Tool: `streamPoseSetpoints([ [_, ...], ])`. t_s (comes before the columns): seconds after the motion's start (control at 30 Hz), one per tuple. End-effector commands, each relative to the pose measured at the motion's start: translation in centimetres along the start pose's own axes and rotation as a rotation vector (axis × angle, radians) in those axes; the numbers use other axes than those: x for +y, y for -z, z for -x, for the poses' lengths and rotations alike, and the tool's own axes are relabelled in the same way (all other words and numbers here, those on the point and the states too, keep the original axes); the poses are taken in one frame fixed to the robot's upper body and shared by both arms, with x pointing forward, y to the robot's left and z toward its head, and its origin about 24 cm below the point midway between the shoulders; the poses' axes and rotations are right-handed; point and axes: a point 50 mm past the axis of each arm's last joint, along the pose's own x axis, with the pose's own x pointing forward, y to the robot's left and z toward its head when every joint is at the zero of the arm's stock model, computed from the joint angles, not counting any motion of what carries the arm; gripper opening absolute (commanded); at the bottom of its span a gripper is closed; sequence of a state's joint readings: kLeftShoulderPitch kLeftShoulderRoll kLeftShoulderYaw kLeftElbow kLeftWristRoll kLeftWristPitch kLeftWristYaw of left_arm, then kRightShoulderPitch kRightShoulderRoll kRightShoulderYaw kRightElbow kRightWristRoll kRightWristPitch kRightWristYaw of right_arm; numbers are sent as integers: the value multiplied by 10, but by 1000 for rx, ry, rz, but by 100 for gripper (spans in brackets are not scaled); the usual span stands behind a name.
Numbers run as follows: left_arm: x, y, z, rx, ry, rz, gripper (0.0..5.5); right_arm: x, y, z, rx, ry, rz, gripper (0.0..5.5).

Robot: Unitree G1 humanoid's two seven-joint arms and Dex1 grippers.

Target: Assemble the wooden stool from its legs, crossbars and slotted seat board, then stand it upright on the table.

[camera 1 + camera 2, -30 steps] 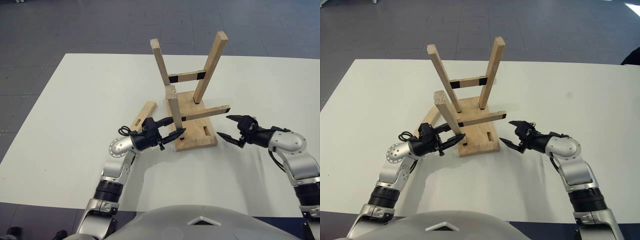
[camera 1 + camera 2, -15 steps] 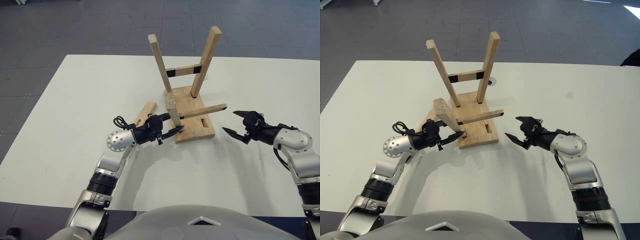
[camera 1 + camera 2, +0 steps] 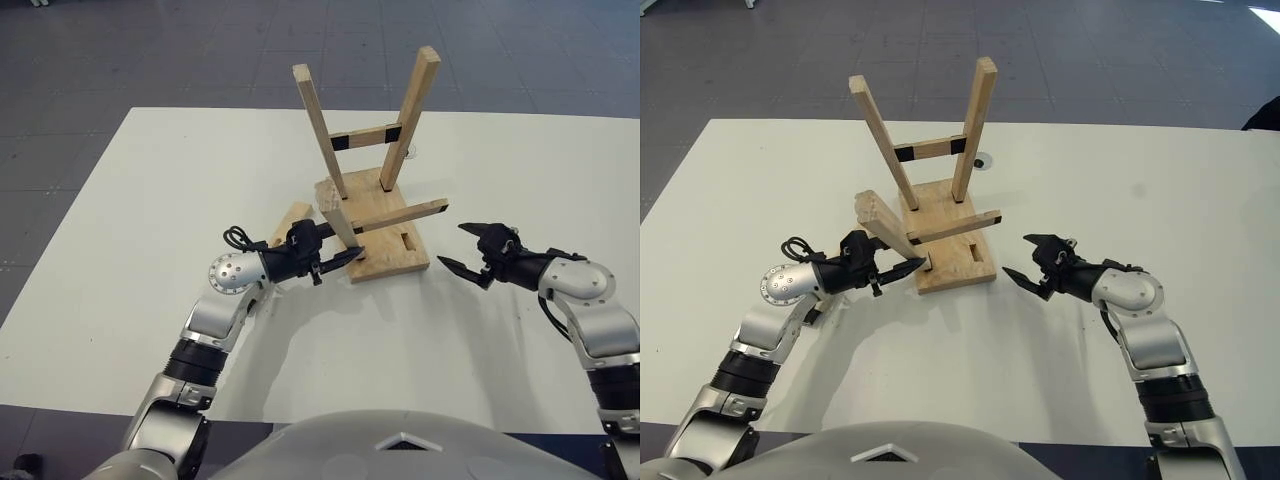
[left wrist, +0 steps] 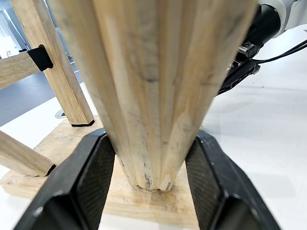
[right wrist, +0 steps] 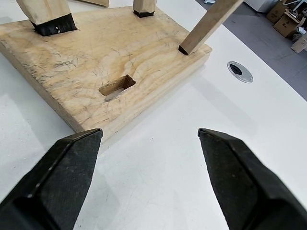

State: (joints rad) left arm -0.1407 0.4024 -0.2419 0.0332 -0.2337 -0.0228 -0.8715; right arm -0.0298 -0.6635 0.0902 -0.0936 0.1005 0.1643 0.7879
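Left tool (image 3: 346, 257) clamped low on tilted pale wooden leg (image 3: 338, 218); right tool (image 3: 455, 246) apart beside slotted wooden seat board (image 3: 385, 247). Leg likely stiff, light.

- The leg (image 4: 153, 81) clamped between the left gripper's (image 3: 345, 256) fingers (image 4: 88, 189) runs out of the wrist frame at its upper end, and it blocks much of the seat board (image 4: 62, 143) behind it;
- At the centre of the left eye view those fingers cover the leg's foot; whether it sits in a slot cannot be told;
- A loose wooden piece (image 3: 290, 220), left of centre, is half covered by the left gripper;
- The right gripper's (image 3: 455, 247) spread fingers (image 5: 240, 177) are cut by the wrist frame's edge;
- A small round thing (image 3: 983, 160) on the table (image 3: 150, 220), upper centre, is a cable grommet;
- Boxes (image 5: 288, 19) beyond the table are blurred
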Motion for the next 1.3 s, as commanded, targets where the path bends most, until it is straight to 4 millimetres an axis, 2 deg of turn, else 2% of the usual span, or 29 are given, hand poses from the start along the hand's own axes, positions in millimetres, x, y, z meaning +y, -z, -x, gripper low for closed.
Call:
streamPoseSetpoints([
  [0.03, 2, 9, 6, 112, 16, 22, 212, -2, -6, -2, -7, 4, 20, 369],
  [0.17, -3, 10, 4, 199, 61, -52, 212, -2, -7, -3, -9, 7, 20, 369],
  [0.3, -9, 21, 7, 336, 89, -90, 212, -3, -9, -3, -12, 10, 22, 369],
  [0.57, -14, 39, 8, 452, 54, -35, 212, -1, -9, -4, -12, 4, 20, 369],
  [0.73, -4, 35, 2, 489, 54, 13, 212, -1, -9, -5, -14, 3, 13, 369],
  [0.87, -6, 39, 5, 582, 100, 34, 212, 0, -9, -6, -16, 1, 10, 369],
  [1.1, -18, 46, 12, 589, 102, 28, 212, 3, -8, -5, -15, 1, 4, 369],
  [1.2, -16, 44, 11, 568, 79, 31, 212, 2, -9, -5, -15, 2, 5, 369],
  [1.3, -7, 33, 3, 490, 43, 14, 212, 3, -8, -5, -13, 1, 4, 369],
])
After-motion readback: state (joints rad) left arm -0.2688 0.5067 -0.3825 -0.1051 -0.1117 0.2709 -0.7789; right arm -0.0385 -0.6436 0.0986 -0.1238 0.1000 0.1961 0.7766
